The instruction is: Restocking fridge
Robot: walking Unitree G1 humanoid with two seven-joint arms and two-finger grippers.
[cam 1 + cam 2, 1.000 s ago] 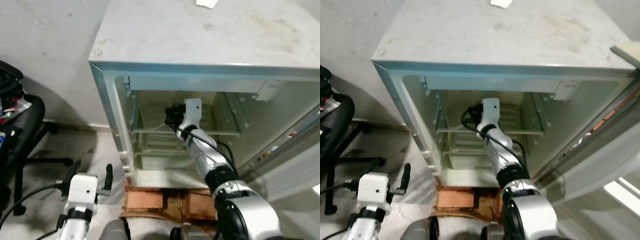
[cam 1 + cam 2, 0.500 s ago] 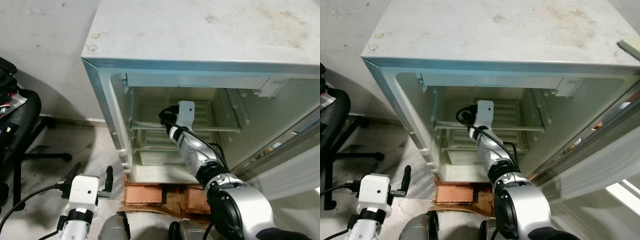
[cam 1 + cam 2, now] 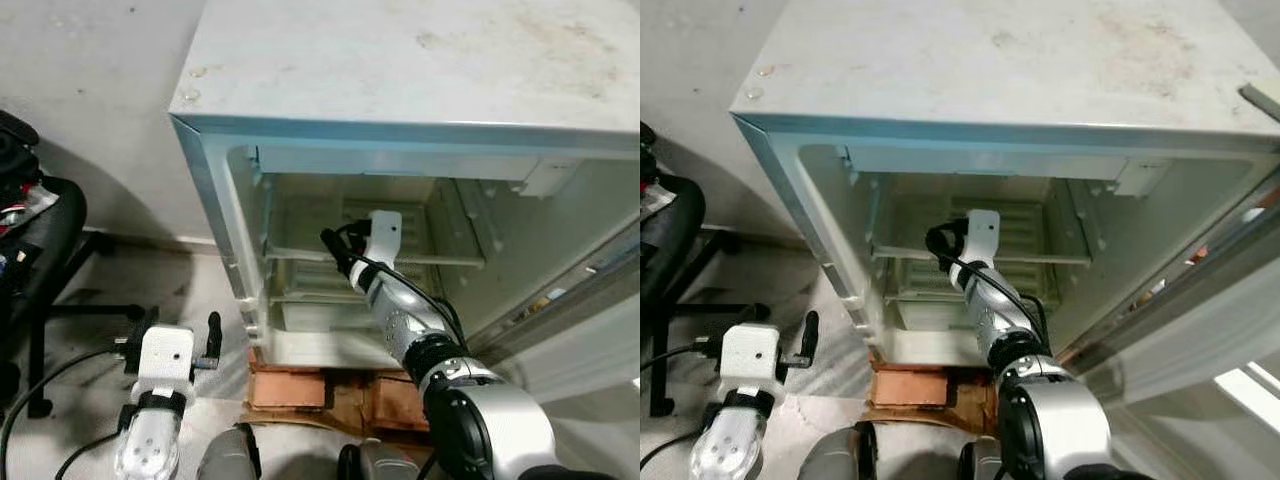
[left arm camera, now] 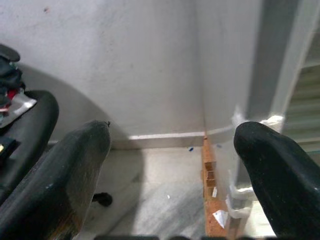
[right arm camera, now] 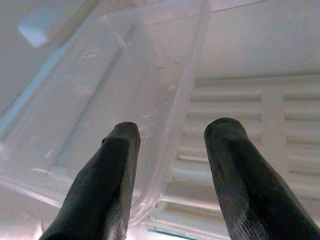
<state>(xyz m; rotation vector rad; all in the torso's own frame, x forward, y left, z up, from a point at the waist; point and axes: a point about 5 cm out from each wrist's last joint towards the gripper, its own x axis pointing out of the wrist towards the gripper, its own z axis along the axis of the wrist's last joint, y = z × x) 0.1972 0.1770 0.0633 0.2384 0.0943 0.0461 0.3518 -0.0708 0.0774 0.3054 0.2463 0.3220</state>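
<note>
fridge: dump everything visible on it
The fridge is a small white box with a scuffed, stained top, standing on reddish bricks beside a wall. Its door is open, swung to the robot's right. Inside are pale ribbed walls, a clear shelf and a clear bin. The right gripper reaches inside, fingers apart, holding nothing.

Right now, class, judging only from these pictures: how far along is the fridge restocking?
Done: the fridge stands open. In hand: the right gripper is inside the fridge, open and holding nothing, at a clear shelf. The left gripper hangs open by the floor. Left: no food can be made out inside, so the stocking itself seems yet to come.
</note>
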